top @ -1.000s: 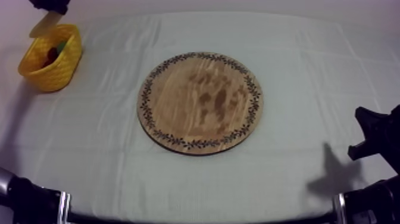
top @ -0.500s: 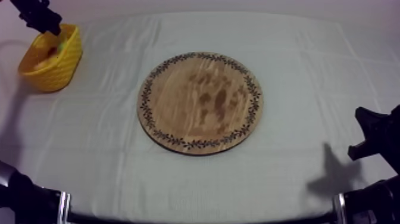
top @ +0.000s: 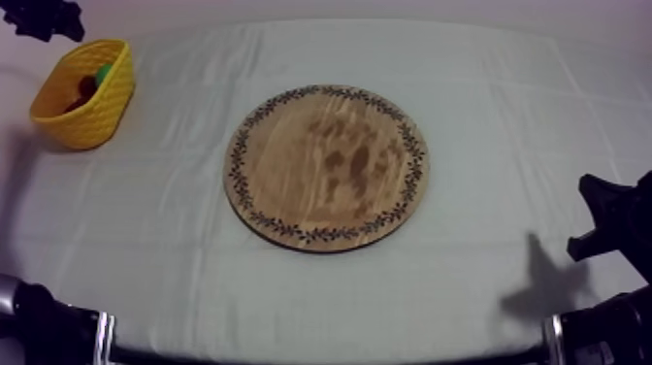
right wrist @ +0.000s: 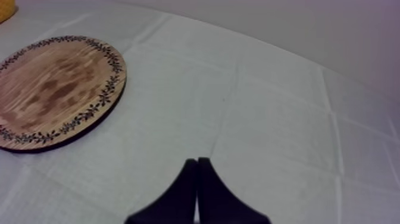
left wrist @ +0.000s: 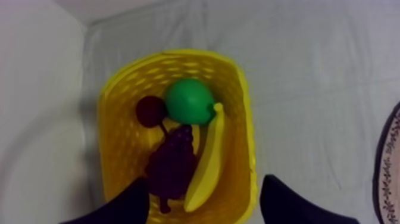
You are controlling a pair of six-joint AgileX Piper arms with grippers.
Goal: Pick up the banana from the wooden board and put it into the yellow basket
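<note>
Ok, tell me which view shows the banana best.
The left wrist view: it looks down on the banana lying in the yellow basket. In the top view the basket's wall hides it; the right wrist view catches just the basket's edge.

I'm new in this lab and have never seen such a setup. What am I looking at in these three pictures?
Two robot arms work at a cloth-covered table. One picture looks down from above; the other two come from cameras on the arms' wrists. The left gripper hangs open over the yellow basket, which holds the banana, grapes, a green pear and a small red fruit. The round wooden board lies at the table's middle. The right gripper rests shut, holding nothing, at the table's right side.
</note>
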